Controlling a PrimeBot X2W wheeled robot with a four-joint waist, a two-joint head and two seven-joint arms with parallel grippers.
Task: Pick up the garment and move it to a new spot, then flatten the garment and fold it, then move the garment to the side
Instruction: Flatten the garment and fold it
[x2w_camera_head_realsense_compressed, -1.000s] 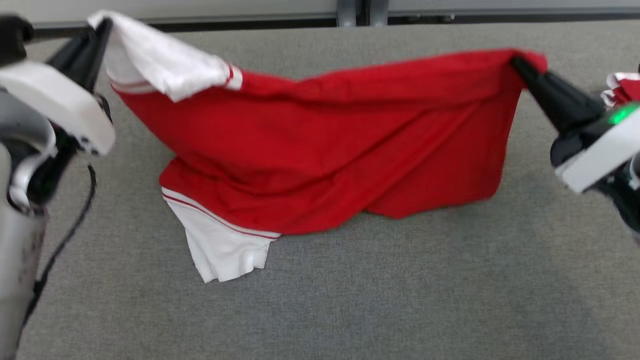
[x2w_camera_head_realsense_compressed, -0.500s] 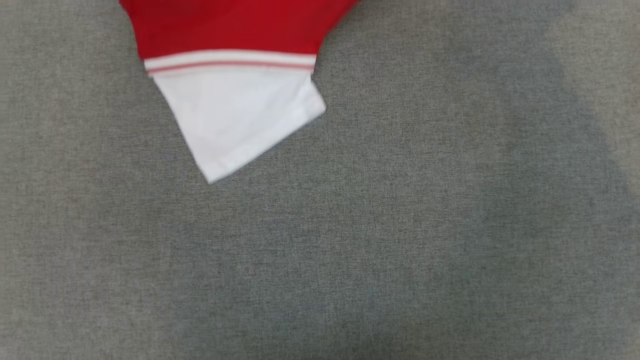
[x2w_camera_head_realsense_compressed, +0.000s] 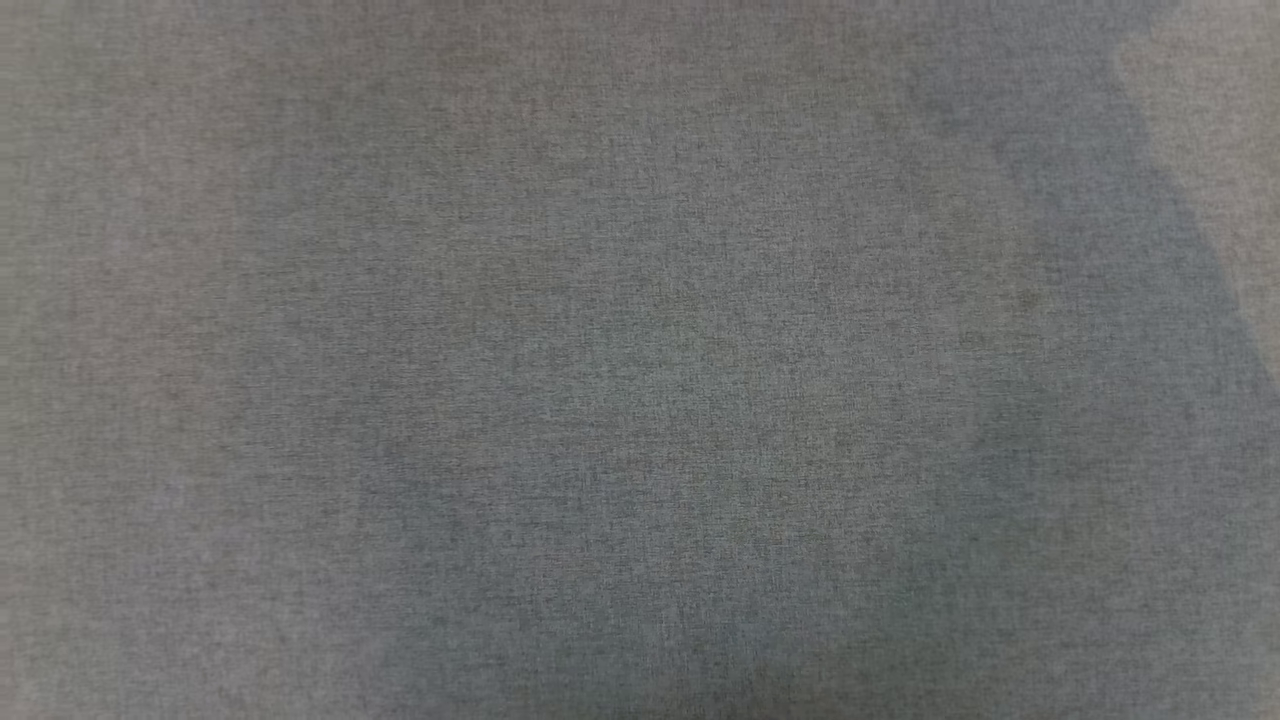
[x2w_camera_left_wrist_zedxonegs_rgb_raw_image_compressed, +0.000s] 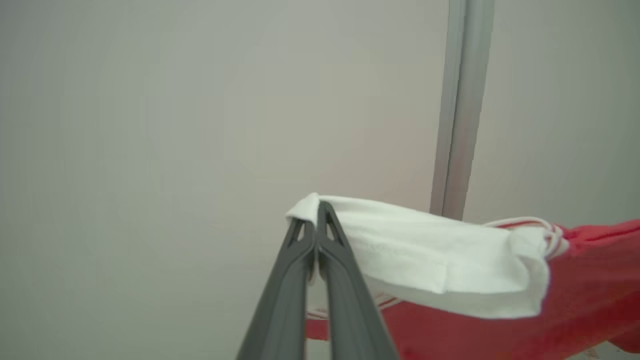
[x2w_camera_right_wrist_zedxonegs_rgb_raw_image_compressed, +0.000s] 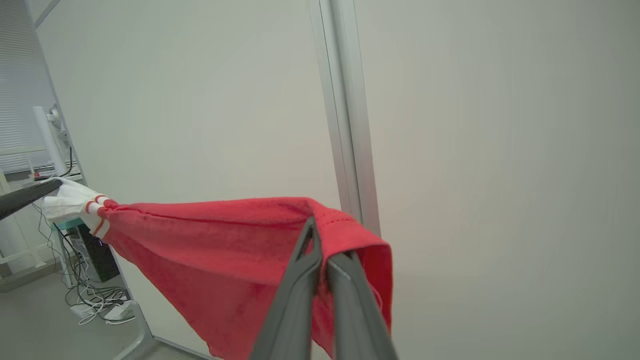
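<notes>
We see the two dark fingers of the left gripper (x2w_camera_left_wrist_zedxonegs_rgb_raw_image_compressed: 316, 212) pressed together along their length, clenched on the folded edge of the garment's white sleeve (x2w_camera_left_wrist_zedxonegs_rgb_raw_image_compressed: 450, 260). The cloth wraps over the very tips and runs off to the right of the left wrist view. There the white meets thin red stripes and then the red body of the garment (x2w_camera_left_wrist_zedxonegs_rgb_raw_image_compressed: 595, 285), which sags below the level of the fingertips.

The right gripper (x2w_camera_right_wrist_zedxonegs_rgb_raw_image_compressed: 320, 240) is likewise clamped tight, its fingers pinching a hemmed red edge. A small loop of cloth folds over just to the right of the tips, and more red cloth hangs down on either side of the fingers. From that pinch, in the right wrist view, the garment's upper edge stretches leftward, nearly level, to the white sleeve, where we make out the left gripper's dark tip touching it. The garment thus hangs in the air between the two grippers, held at both ends.

Beyond the cloth we see a pale wall (x2w_camera_left_wrist_zedxonegs_rgb_raw_image_compressed: 150, 125) and a grey upright post (x2w_camera_right_wrist_zedxonegs_rgb_raw_image_compressed: 345, 125). At the lower left of the right wrist view, cables (x2w_camera_right_wrist_zedxonegs_rgb_raw_image_compressed: 95, 307) lie on the floor. The head view looks down on a grey woven surface (x2w_camera_head_realsense_compressed: 640, 360) with a soft shadow across its right side.
</notes>
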